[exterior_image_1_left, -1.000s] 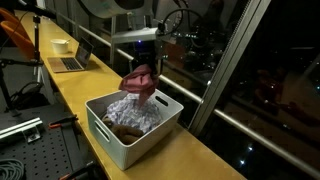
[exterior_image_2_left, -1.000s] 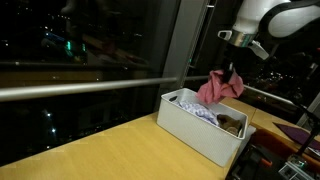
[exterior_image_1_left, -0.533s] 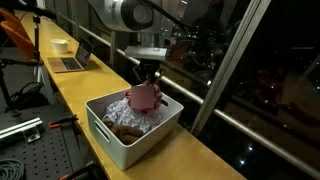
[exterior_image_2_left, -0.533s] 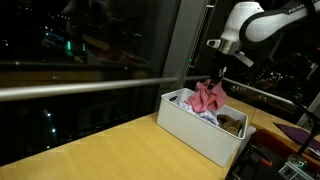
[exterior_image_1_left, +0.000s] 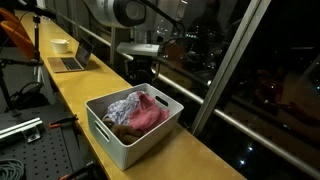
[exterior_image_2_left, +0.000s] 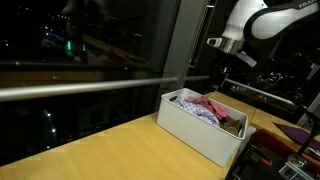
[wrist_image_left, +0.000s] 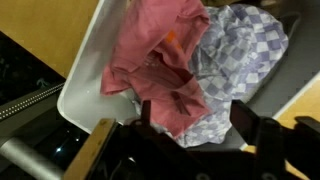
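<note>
A pink cloth (exterior_image_1_left: 150, 113) lies loose in the white bin (exterior_image_1_left: 128, 148) on top of a blue-and-white checked cloth (exterior_image_1_left: 121, 104). My gripper (exterior_image_1_left: 140, 72) hangs a short way above the bin, open, with nothing between its fingers. The wrist view looks straight down: the pink cloth (wrist_image_left: 158, 62) is crumpled beside the checked cloth (wrist_image_left: 240, 48), inside the bin's white wall (wrist_image_left: 84, 74). My gripper (wrist_image_left: 194, 118) shows both dark fingers (wrist_image_left: 246, 126) spread wide and clear of the cloth. From the other side, the pink cloth (exterior_image_2_left: 211, 102) rests low in the bin (exterior_image_2_left: 196, 130).
The bin stands on a long wooden counter (exterior_image_1_left: 92, 92) along a dark window with a metal frame (exterior_image_1_left: 222, 70). A laptop (exterior_image_1_left: 70, 60) and a white bowl (exterior_image_1_left: 61, 45) sit farther along the counter. A brown item (exterior_image_1_left: 124, 131) lies in the bin's near corner.
The gripper opened and let go of the pink cloth, which dropped from the air into the bin. The gripper also moved down slightly.
</note>
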